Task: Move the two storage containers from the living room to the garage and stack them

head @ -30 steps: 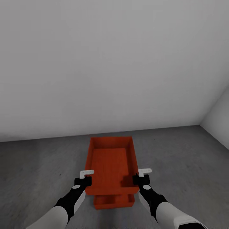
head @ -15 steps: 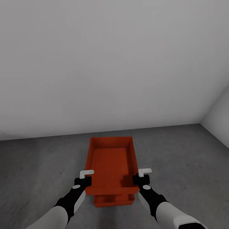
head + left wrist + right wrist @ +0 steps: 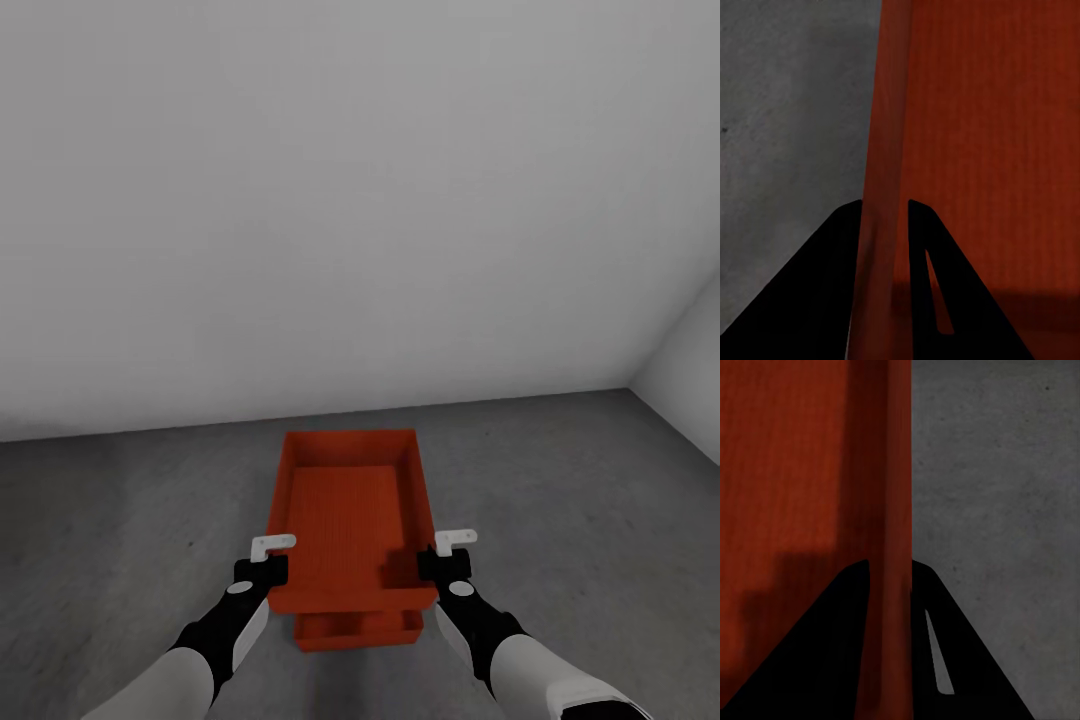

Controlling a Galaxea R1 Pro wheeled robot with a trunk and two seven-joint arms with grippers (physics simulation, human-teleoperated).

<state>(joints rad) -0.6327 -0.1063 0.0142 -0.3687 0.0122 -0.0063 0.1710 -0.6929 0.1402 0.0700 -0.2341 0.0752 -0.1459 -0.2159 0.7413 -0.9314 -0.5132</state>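
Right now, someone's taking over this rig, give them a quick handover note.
Left gripper: shut on the upper container's left wall.
Right gripper: shut on its right wall.
The lower container sits on the grey concrete floor near the white wall, directly under the held one.
Done: both bins are in the garage.
Left: lower the upper one onto the other, open both grippers, withdraw.

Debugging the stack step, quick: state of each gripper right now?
Left gripper: shut on the left wall of the upper orange-red lidless storage container.
Right gripper: shut on that container's right wall.
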